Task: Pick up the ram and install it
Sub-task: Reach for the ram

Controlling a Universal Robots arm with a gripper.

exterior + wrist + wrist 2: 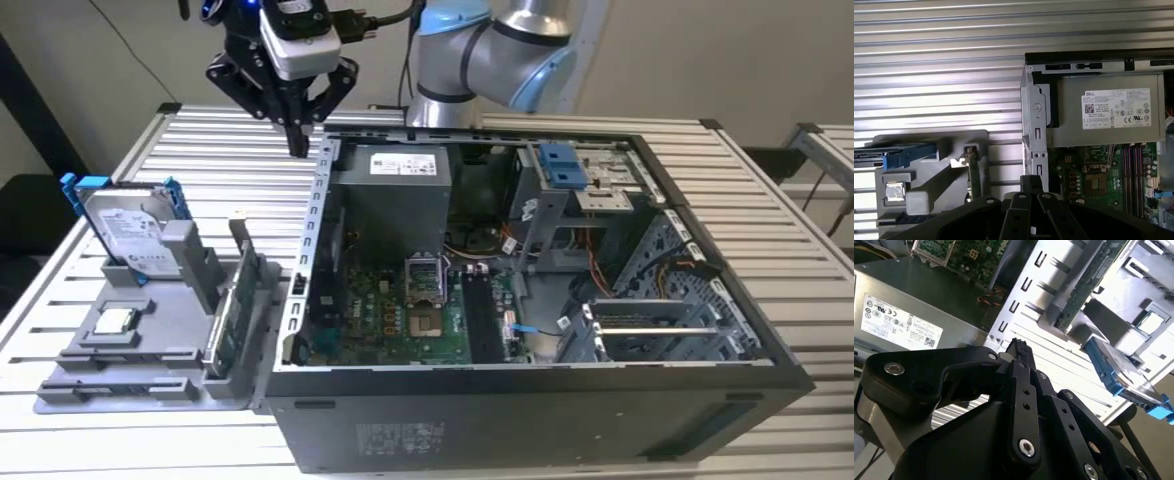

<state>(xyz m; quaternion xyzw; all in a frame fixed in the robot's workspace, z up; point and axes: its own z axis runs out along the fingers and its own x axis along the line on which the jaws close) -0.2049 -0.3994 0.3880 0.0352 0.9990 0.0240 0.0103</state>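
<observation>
The ram [242, 300] is a slim dark strip standing on edge in a slot of the grey holder [154, 345] at the exterior view's left. It also appears in both wrist views, as the ram [974, 177] and the ram [1088, 282]. My gripper [300, 148] hangs high over the slatted table, beside the far corner of the open computer case [534, 400], well away from the ram. Its fingers [1019, 352] are shut together with nothing between them. The gripper [1031, 184] tip sits just outside the case's side wall.
A hard drive in a blue frame [134, 235] stands upright in the holder, and a small square CPU chip [118, 320] lies flat in front of it. Inside the case are a grey power supply [394, 190], the motherboard [400, 315] and dark memory slots [481, 315].
</observation>
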